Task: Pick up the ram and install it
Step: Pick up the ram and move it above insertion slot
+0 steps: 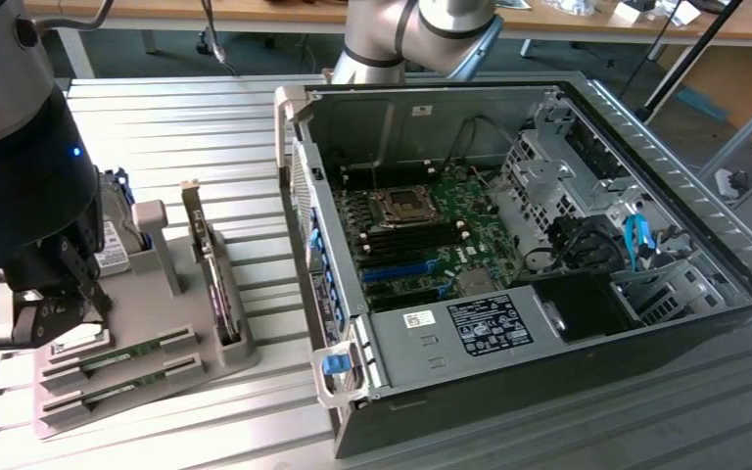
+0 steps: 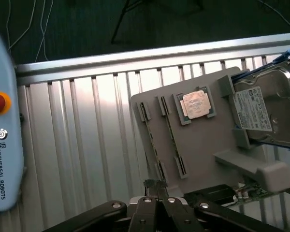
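Fingers stand pressed close together in the wrist view, and they seem to pinch the near end of the ram, a thin green stick lying on edge in the outermost slot of the grey tray; I judge the picking step to be in hand, with the grasp made and the stick not yet clear of its slot; the ribbed metal worktop carries the open computer case on the exterior view's right, its motherboard facing up and well apart from the tray; on the tray sit the hard drive, the upright expansion card, a second stick just beside the ram, and a processor chip beyond that; the next move, as I read it, calls for a straight pull out of the slot, the thin board kept square so that it neither binds nor flexes; in the exterior view the arm covers the tray's end where the fingers meet the stick, so contact cannot be confirmed there; how much of the stick the fingertips hold is hard to make out; the memory slots on the motherboard are too small to tell which stand free.
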Controlling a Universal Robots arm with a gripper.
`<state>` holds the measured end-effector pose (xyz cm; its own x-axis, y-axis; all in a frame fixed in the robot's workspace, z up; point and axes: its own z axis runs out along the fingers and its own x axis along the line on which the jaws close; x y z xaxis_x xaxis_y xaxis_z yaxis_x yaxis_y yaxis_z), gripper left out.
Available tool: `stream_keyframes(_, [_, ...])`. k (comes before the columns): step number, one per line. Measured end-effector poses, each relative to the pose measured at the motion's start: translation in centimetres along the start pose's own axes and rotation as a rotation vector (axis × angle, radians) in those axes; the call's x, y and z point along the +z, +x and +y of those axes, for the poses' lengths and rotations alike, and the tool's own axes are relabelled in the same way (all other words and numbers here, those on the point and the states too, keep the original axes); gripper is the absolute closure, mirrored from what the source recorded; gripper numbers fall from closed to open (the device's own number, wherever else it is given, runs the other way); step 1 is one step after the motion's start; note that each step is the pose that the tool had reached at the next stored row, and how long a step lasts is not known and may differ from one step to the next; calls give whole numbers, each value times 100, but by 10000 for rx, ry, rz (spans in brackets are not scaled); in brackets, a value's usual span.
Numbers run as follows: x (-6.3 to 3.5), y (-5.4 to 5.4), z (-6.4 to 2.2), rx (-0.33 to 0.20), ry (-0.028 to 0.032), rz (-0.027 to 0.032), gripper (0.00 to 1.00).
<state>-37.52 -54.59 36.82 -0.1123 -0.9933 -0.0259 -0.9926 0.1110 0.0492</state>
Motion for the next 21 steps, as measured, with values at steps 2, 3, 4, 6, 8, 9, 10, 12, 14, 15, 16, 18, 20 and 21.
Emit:
stream_keyframes(2, [1,1,0,-232,-7,12,89])
stream_keyframes(3, [2,1,0,-354,-10,18,89])
stream_keyframes(4, [4,2,-1,-579,-16,29,89])
stream_keyframes(6, [5,3,-1,-764,-20,38,89])
stream_keyframes(8, [5,3,-1,-765,-20,38,89])
stream_keyframes(9, [5,3,-1,-765,-20,38,89])
stream_keyframes(10, [6,3,-1,-764,-20,38,89])
stream_keyframes(12, [6,3,-1,-764,-20,38,83])
stream_keyframes(14, [5,3,-1,-765,-20,38,77])
stream_keyframes(15, [5,3,-1,-764,-20,38,77])
stream_keyframes(16, [5,3,-1,-764,-20,38,77])
stream_keyframes(18, [42,4,-3,-767,-19,36,70])
stream_keyframes(20, [77,5,-5,-767,-20,41,70])
stream_keyframes(21, [96,5,-6,-768,-20,41,70])
